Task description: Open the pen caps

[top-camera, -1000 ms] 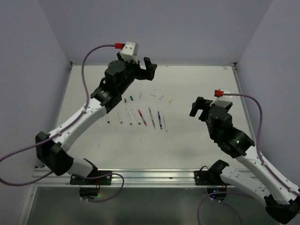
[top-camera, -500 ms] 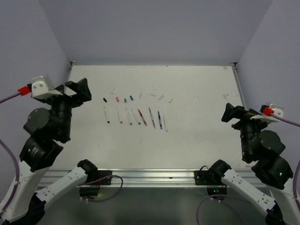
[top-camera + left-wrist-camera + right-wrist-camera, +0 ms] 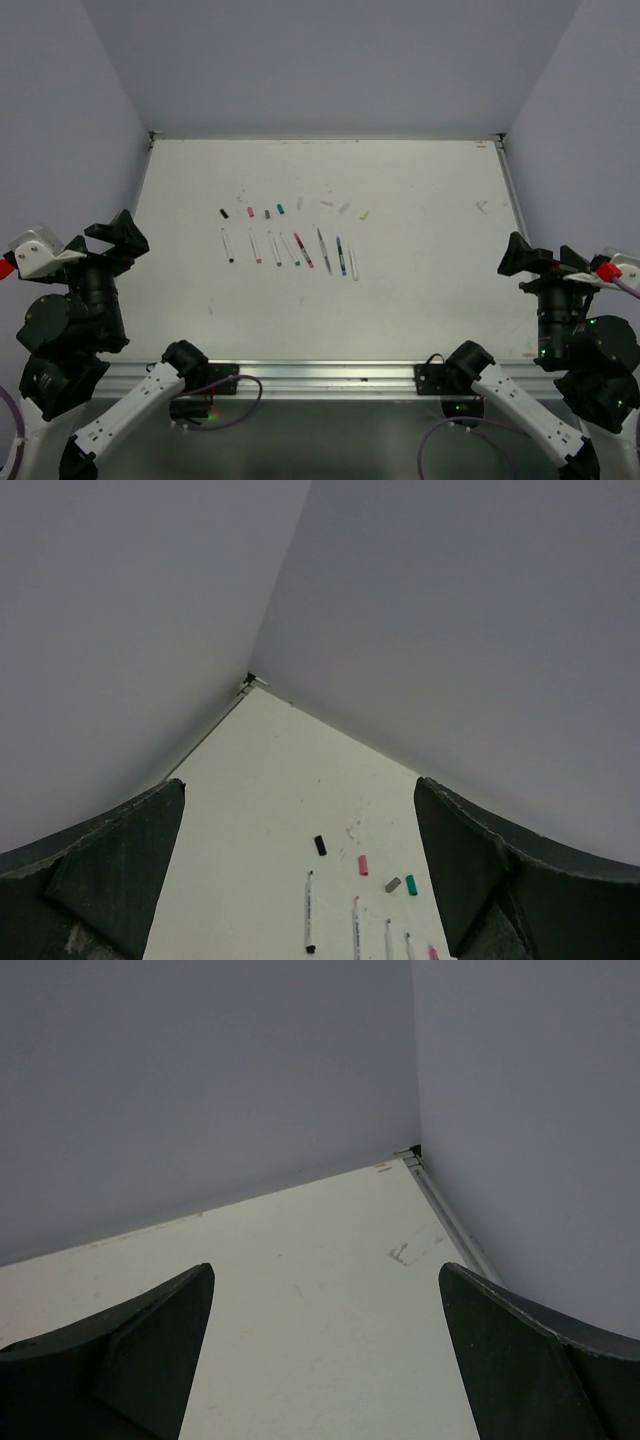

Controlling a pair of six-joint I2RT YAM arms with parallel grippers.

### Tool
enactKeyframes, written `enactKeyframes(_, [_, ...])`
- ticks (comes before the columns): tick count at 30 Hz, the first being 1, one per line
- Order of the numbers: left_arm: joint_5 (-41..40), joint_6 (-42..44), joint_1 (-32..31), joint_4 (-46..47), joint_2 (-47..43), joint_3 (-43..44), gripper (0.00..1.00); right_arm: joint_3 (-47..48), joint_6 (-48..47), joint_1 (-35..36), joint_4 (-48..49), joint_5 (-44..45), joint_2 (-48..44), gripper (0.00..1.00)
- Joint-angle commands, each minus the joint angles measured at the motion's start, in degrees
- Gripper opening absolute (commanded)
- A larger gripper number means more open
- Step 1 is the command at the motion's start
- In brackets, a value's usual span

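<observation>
lying left of centre on the bench (image 3: 430, 200), the pens (image 3: 290, 250) point near-to-far in a row, pen caps (image 3: 280, 209) loose just beyond them; the left end effector (image 3: 300, 790) sits about as near as the right end effector (image 3: 325, 1270), both spread wide and empty.

White table (image 3: 430, 290) bears a row of pens (image 3: 300, 249), caps (image 3: 280, 209) behind.
</observation>
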Motion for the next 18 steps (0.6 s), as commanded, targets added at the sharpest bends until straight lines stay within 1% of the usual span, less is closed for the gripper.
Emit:
enactKeyframes(1, [-4.2,-0.1,-0.1,1.0,-0.8,-1.4,1.00,-0.7,-2.5,-0.2,2.2,0.4,0.3,0.99])
enactKeyframes(11, [-5.7,1.0,-0.1,5.3,-3.2,-4.8,1.00,-2.2,-2.4,-0.2,3.2,-0.5,1.9,0.99])
enactKeyframes(18, [-5.4,0.9,-0.1,5.5,-2.0,-5.6,1.00,-2.7,-2.4,-0.2,3.8,-1.1,3.5,0.99])
